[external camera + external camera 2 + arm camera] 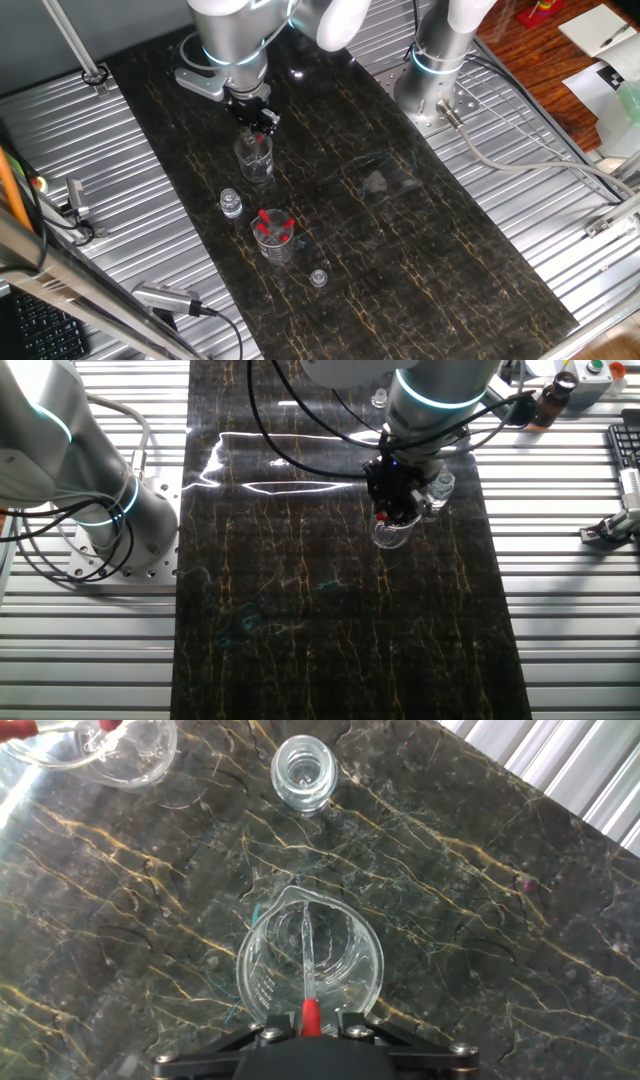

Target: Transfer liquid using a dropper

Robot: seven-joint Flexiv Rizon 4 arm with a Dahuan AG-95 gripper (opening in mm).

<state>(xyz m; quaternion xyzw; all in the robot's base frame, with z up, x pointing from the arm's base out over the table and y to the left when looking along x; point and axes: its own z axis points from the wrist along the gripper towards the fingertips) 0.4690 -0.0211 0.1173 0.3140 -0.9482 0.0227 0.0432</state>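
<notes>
In the hand view, the gripper sits at the bottom centre of the frame, its jaws closed tight on the red bulb of a dropper. The dropper's clear glass stem reaches up the frame into an empty glass beaker directly beneath, its tip inside the rim near the spout. Above the beaker, towards the top centre, stands a small open glass vial. At the upper left corner is a second beaker with red droppers resting in it. In one fixed view, the gripper hangs over the beaker at centre left of the dark marble tabletop, with the vial and second beaker lower in frame, and a small cap lies beyond them.
</notes>
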